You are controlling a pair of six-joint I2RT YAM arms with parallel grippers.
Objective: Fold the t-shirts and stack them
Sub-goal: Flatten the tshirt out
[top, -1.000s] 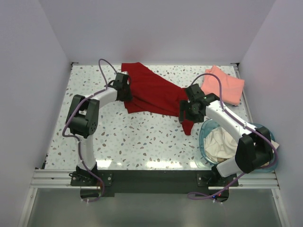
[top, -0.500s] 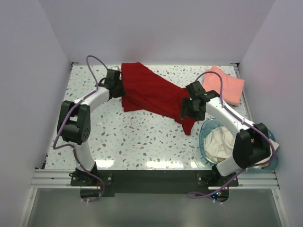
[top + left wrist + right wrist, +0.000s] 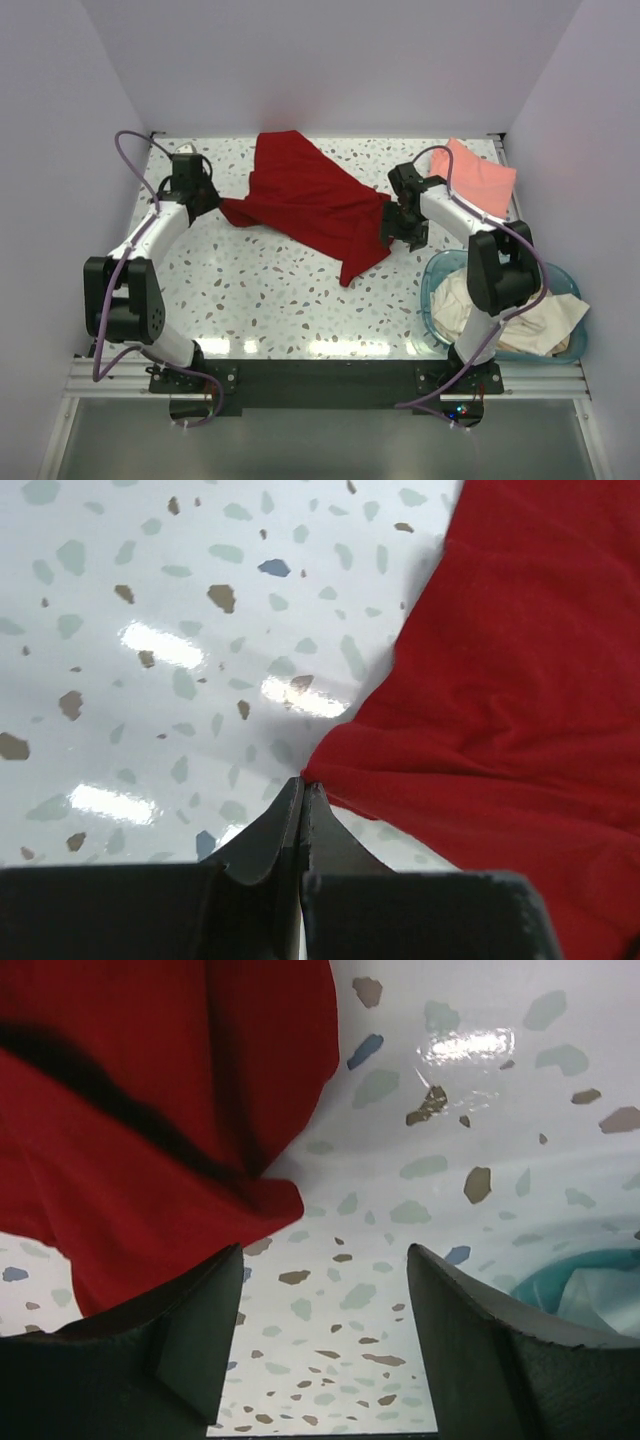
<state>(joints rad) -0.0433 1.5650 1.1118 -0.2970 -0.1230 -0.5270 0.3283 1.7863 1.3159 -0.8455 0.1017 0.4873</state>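
The dark red t-shirt (image 3: 310,205) lies on the tabletop (image 3: 270,290), left of the teal basket (image 3: 428,290). The left tool (image 3: 302,798) pinches the corner farthest from the basket. The right tool (image 3: 325,1330) is spread and empty at the edge nearest it. The cloth looks soft and light (it will sag easily), so it is best taken at the corners.

Table (image 3: 280,295): glossy white top with terrazzo-style flecks in grey, brown and blue, and patches of lamp glare along the near edge. Translucent teal basket (image 3: 428,285) stands at the near right corner, close against the right edge. Aluminium rail (image 3: 320,378) runs along the near edge; plain pale walls (image 3: 330,60) close off the far, left and right sides.
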